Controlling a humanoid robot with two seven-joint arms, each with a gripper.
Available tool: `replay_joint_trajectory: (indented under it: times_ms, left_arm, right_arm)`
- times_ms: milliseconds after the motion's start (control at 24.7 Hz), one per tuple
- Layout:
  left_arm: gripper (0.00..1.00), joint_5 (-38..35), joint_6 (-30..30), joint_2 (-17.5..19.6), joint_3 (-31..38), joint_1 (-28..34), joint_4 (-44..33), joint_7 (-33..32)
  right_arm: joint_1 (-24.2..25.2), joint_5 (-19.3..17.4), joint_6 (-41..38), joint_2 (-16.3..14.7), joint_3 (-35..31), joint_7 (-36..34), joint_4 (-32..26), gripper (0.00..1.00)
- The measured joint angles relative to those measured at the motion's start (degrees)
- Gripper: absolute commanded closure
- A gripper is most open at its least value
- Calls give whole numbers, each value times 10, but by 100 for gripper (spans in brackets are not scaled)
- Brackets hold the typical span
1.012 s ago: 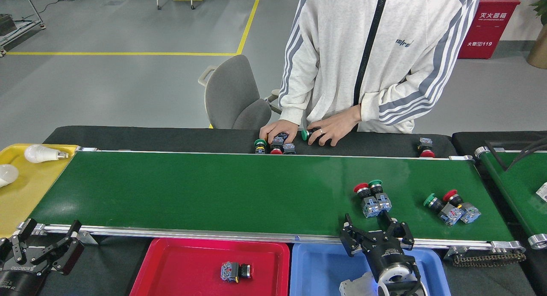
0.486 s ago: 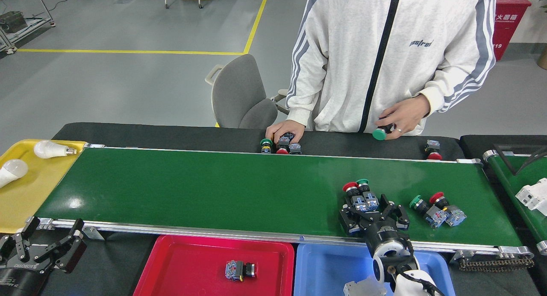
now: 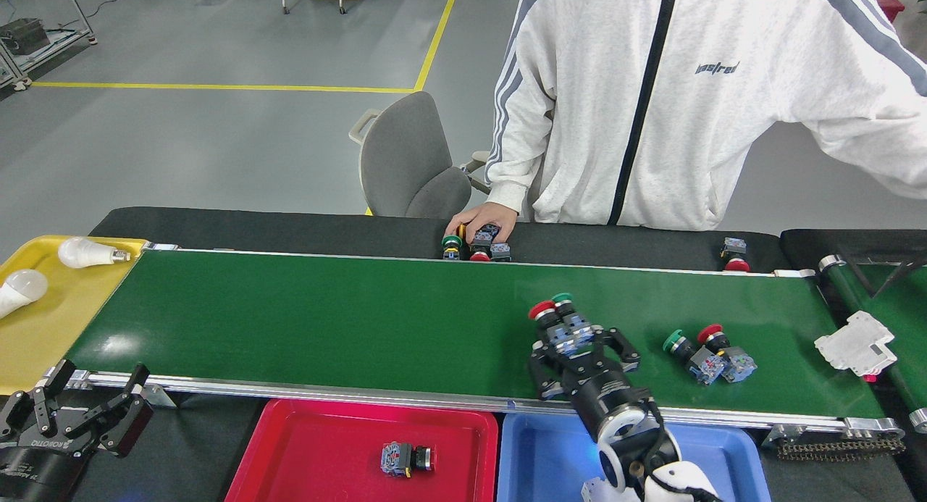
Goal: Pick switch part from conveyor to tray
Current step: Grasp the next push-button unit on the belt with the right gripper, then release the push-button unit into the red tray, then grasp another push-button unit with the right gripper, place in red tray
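Conveyor (image 3: 326, 328) runs left to right across the head view, a dark-green belt with silver edge rails. Right tool (image 3: 584, 357) sits over the belt's near right portion, its fingers (image 3: 624, 351) closed on the blue-grey bodies of a switch pair (image 3: 563, 322), one red-capped and one green-capped, side by side. The jaws are closed on the pair and carry it. A second pair (image 3: 706, 353), likewise one green cap and one red, lies on the belt to the right, well apart from the tool.

Left tool (image 3: 72, 415) is at the lower left corner, off the belt's near rail, fingers spread and holding nothing.

Red tray (image 3: 290, 444) lies below the near rail and holds one switch part (image 3: 405, 459) near its middle. Blue tray (image 3: 550, 451) is just to its right, partly hidden by the right arm. Yellow tray (image 3: 43, 328) at the belt's left end carries two bulbs (image 3: 87, 253).

On the black worktop (image 3: 253, 227) behind the belt, a person's hand (image 3: 484, 222) rests on a cluster of switches (image 3: 474, 247); a single red-capped switch (image 3: 734, 255) stands further right. A white part (image 3: 854, 342) lies at the far right, across the gap between the main belt and the smaller belt (image 3: 887, 285).
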Motion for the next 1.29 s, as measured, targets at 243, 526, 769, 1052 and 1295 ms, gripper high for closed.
replay_joint_trajectory:
  times_ms: [243,526,769,1052,1295]
  left_arm:
    - [0,0,0,0,0,0,1,0]
    - [0,0,0,0,5,2,1,0]
    - [0,0,1,0,12,5,1,0]
    - [0,0,1,0,10,5,1,0]
    - [0,0,2,0,7,1,1,0]
  right_arm:
    - [16,-1,-49,3,92,-8,-5,0]
    - [116,-4,37,6,-69,-22,-72,1]
    - [217,-4,175,3,-160,-107,-87,1]
    - [119,2,211,2,-165,-81,-21,1]
    - [38,5,220,3,-130,-39,50,1]
